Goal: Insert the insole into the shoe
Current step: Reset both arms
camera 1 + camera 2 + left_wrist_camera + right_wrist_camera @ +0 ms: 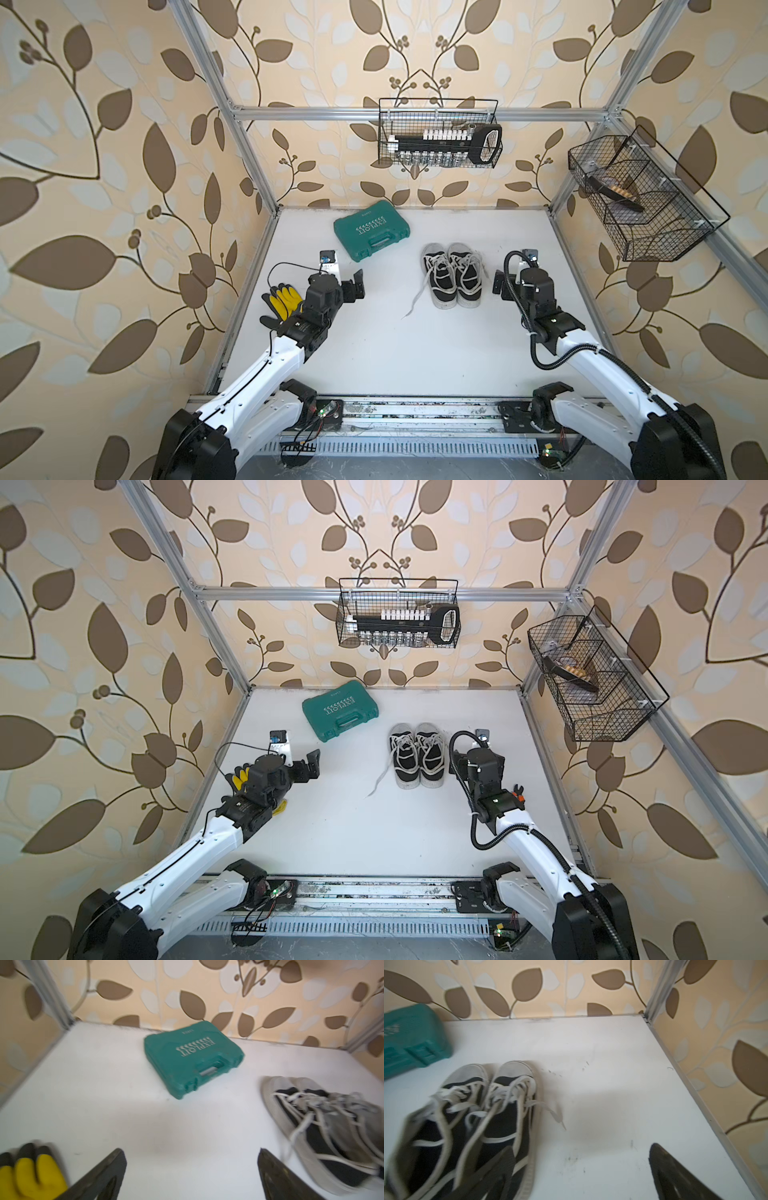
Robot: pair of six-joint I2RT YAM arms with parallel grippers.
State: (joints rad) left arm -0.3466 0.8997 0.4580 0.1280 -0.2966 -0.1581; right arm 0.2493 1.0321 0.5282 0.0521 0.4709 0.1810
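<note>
Well, open worktop point(374, 353) stretches from the shoes point(453, 276) to the near edge. Left fingers point(101, 1176) and right fingers point(670, 1172) gape wide, empty.

Premises: a robotics test cell, dressed to resemble a domestic room.

Evidence:
- A silver aluminium extrusion frame point(415, 112) boxes in the workspace, and beige leaf-patterned wallpaper panels point(104, 166) line it.
- Two white-and-black robot arms, left point(266, 368) and right point(602, 374), rise from a slotted metal rail point(415, 409) at the front edge of the flat white surface point(374, 353).
- Bare circuit boards with loose wiring point(322, 413) sit by the arm bases.
- One black wire basket point(388, 124) hangs on the rear bar, and a second black wire basket point(660, 245) hangs on the right side rail.
- A teal plastic tool case point(371, 230) and a pair of black canvas shoes with white laces point(467, 276) serve as props.
</note>
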